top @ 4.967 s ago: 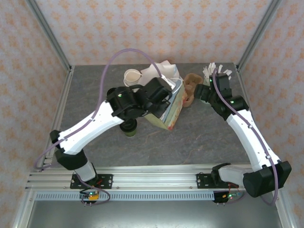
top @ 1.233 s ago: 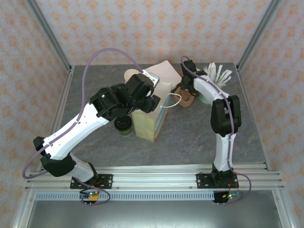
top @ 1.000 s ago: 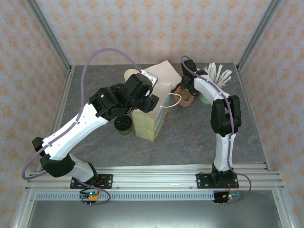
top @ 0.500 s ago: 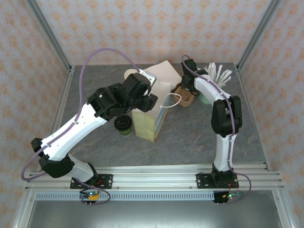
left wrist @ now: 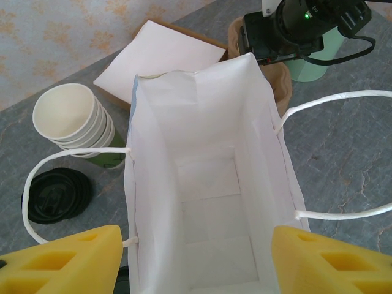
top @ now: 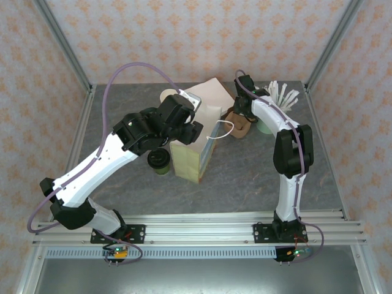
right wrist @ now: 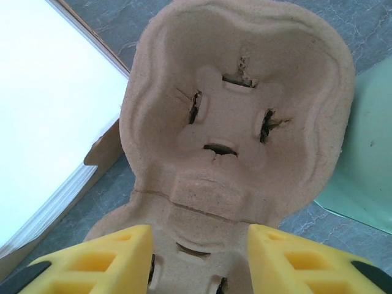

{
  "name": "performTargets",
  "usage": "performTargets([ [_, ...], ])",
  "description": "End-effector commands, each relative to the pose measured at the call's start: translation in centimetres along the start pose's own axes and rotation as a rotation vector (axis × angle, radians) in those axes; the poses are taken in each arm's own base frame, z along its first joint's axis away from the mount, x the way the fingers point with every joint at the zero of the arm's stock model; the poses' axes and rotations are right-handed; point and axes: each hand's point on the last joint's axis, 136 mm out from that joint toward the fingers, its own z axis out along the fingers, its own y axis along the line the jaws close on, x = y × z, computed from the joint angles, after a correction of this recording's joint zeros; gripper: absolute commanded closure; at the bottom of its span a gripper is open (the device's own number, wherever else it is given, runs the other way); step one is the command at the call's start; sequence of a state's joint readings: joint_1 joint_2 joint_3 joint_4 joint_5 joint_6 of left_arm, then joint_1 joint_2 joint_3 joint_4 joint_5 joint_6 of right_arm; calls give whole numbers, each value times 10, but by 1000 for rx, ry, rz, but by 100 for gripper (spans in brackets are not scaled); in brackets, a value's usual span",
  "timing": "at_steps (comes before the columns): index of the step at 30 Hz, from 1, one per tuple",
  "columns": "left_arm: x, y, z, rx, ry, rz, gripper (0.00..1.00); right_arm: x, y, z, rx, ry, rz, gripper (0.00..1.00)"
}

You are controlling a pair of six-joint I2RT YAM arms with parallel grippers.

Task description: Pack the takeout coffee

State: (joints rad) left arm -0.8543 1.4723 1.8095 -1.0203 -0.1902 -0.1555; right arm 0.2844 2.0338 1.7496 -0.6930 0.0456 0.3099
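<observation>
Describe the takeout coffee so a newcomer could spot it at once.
Start at the white paper bag standing open mid-table. Just off its left side, half under the left arm, stands the takeout coffee: a short cup with a black lid on. The stack of cream cups behind is lidless; the loose black lid lies flat, with no cup.

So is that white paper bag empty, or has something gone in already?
Empty: the left wrist view looks straight into the open white paper bag, and its creased floor is bare.

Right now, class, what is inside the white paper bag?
Only bare white walls and floor show inside the paper bag; its near wall is hidden. The takeout coffee stands outside.
</observation>
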Motion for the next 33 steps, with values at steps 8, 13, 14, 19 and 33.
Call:
performTargets([
  [8, -5, 8, -9, -6, -36, -10, 34, -1, -6, 10, 48, 17, -16, 53],
  [13, -5, 8, -8, -6, -36, -9, 34, 0, -10, 13, 69, 18, -16, 52],
  [14, -5, 8, -8, -6, -36, -10, 34, 0, -10, 14, 70, 19, -16, 52],
  [19, -5, 8, -8, -5, -36, -8, 34, 2, -9, 18, 70, 28, -14, 52],
  [33, -3, 8, -8, -6, -35, -5, 34, 2, -8, 25, 78, 34, -9, 59],
])
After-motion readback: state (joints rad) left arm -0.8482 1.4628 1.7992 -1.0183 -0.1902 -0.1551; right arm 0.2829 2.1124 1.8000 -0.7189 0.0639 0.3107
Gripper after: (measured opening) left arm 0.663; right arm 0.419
